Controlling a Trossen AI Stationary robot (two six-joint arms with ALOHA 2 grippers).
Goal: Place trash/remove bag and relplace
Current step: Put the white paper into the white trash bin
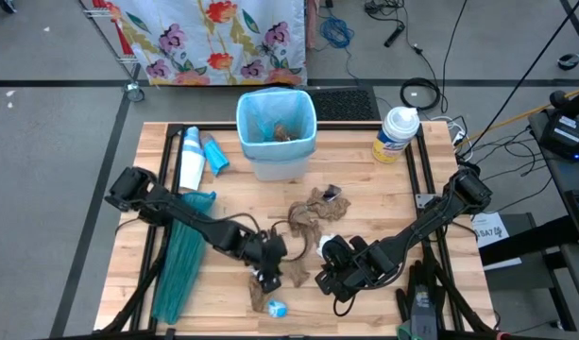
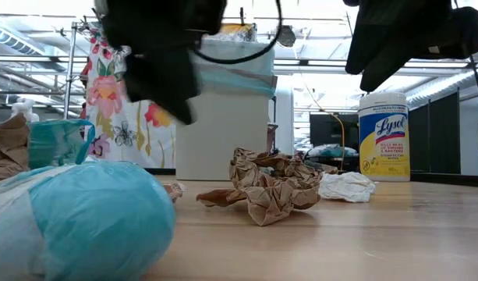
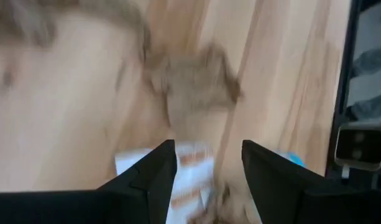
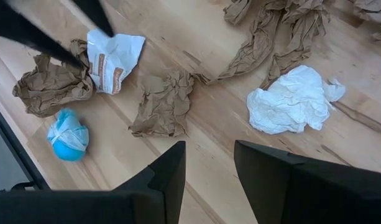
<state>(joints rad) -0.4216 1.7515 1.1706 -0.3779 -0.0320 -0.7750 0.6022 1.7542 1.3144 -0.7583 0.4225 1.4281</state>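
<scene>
One pale-blue-lined bin (image 1: 276, 127) at table's far edge, brown scrap inside. One teal bag (image 1: 180, 264) flat at left. Five crumpled scraps mid-table: three brown (image 4: 163, 102), one white wad (image 4: 291, 101), one blue ball (image 4: 68, 134). Left gripper (image 3: 207, 177) spread empty over printed wrapper (image 4: 114, 59); right gripper (image 4: 209, 171) parted, empty.

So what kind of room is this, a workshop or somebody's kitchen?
It looks like a robotics lab or test room, not a kitchen. Two dark robot arms work over a wooden table strewn with crumpled paper, loose cables trail across the floor, and a monitor stands in the room behind.
</scene>
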